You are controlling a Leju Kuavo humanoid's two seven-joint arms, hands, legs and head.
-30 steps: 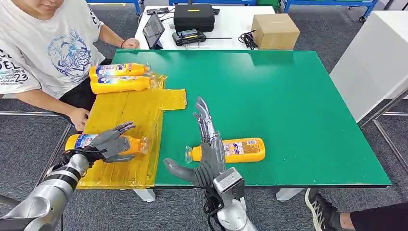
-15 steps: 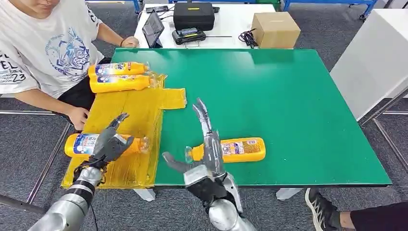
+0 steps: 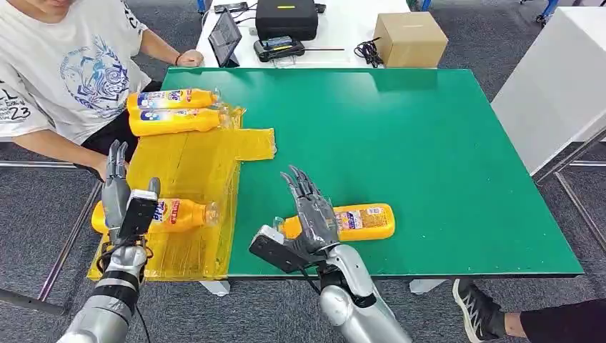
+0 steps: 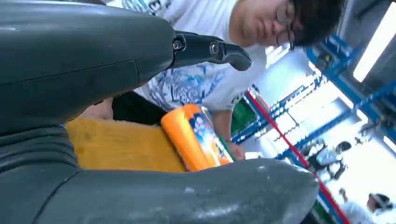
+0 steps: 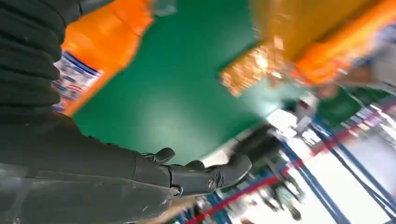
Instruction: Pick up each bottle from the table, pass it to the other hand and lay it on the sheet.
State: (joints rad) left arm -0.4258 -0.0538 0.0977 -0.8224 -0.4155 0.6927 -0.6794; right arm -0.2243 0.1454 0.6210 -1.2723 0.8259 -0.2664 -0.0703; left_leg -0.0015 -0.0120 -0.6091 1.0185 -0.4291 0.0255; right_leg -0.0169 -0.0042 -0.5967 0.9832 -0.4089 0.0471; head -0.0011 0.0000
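An orange bottle (image 3: 182, 214) lies on the near end of the yellow sheet (image 3: 193, 164). My left hand (image 3: 118, 193) stands over its left part, fingers straight and apart, holding nothing. In the left wrist view an orange bottle (image 4: 194, 140) lies on the sheet (image 4: 121, 147) past my hand. Another orange bottle (image 3: 361, 221) lies on the green table (image 3: 429, 143), cap toward the sheet. My right hand (image 3: 307, 214) hovers over its neck end, fingers spread, nothing gripped. The right wrist view has that bottle (image 5: 93, 56) close by my hand.
Two more orange bottles (image 3: 171, 99) (image 3: 171, 121) lie side by side at the sheet's far end. A person in a white shirt (image 3: 64, 71) sits at the table's left, one hand near the sheet. A cardboard box (image 3: 409, 37) and electronics stand on the white table behind.
My left hand has come off the bottle on the sheet and turned its fingers upright. My right hand has come down and bent over the table bottle's neck.
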